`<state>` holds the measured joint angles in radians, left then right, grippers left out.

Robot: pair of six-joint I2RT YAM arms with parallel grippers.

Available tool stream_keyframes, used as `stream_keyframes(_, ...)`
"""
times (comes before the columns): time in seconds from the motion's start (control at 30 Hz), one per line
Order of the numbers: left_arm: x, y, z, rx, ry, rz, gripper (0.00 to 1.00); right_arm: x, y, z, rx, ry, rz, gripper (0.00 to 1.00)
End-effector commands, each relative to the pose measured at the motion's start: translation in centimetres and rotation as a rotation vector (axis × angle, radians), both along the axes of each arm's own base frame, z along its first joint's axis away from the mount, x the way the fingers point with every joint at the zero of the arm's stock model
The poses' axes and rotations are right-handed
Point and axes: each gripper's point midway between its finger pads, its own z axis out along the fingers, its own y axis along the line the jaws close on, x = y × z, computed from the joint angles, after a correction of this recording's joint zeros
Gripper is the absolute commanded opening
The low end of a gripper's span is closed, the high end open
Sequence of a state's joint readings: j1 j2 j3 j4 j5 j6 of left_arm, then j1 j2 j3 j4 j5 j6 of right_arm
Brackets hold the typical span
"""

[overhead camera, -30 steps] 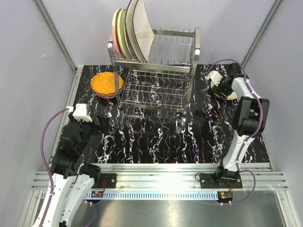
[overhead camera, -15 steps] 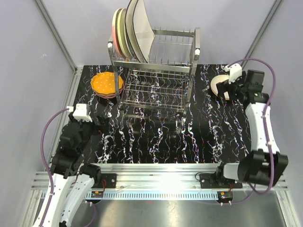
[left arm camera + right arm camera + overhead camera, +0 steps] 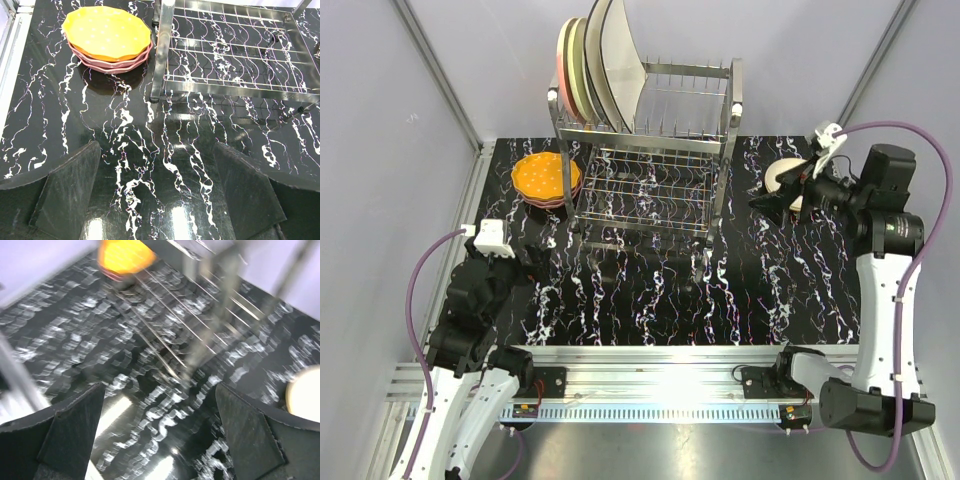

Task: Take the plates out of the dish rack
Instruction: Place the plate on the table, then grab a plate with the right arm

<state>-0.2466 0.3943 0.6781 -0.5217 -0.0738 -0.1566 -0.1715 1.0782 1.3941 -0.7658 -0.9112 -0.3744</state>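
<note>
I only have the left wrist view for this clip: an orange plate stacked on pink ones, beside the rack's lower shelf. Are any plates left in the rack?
Observer: Yes. The top view shows several plates standing upright at the left end of the rack's upper shelf.
Operator: Where is the right arm?
Observer: At the far right, with the right fingers raised well above the level of a cream plate that lies flat there.
Operator: Is it holding anything?
Observer: No. The right wrist view is blurred, but it shows those fingers spread apart with nothing between them.
</note>
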Motion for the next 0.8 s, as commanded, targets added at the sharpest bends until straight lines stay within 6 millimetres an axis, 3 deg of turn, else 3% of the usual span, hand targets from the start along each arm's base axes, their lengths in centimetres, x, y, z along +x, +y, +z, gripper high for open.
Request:
stream_keyframes(0.0, 0.5, -0.3, 1.1, -0.003, -0.040, -0.016, 0.99, -2.1, 3.5, 3.2, 0.134, 0.069, 0.145, 1.00)
stream_keyframes(0.13, 0.6, -0.1, 1.0, 0.001, -0.036, -0.004, 0.99, -2.6, 7.1, 6.2, 0.102, 0.035, 0.233, 1.00)
stream_keyframes(0.37, 0.6, 0.3, 0.8, 0.009, -0.033, 0.021, 0.99, -1.5, 14.2, 8.8, 0.108, 0.034, 0.368, 0.98)
stream_keyframes(0.5, 0.7, 0.3, 0.7, 0.011, -0.025, 0.021, 0.99, 1.4, 17.7, 10.6, 0.107, -0.016, 0.309, 0.93)
stream_keyframes(0.57, 0.8, 0.4, 0.6, 0.014, -0.021, 0.023, 0.99, 4.1, 18.9, 11.7, 0.113, -0.054, 0.224, 0.91)
stream_keyframes(0.6, 0.8, 0.4, 0.5, 0.015, -0.018, 0.023, 0.99, 4.1, 19.9, 13.2, 0.129, -0.094, 0.220, 0.90)
stream_keyframes(0.63, 0.8, 0.4, 0.5, 0.015, -0.019, 0.025, 0.99, 5.5, 21.0, 12.4, 0.119, -0.082, 0.201, 0.90)
stream_keyframes(0.77, 0.9, 0.5, 0.3, 0.020, -0.013, 0.032, 0.99, 9.0, 23.1, 13.9, 0.127, -0.170, 0.039, 0.90)
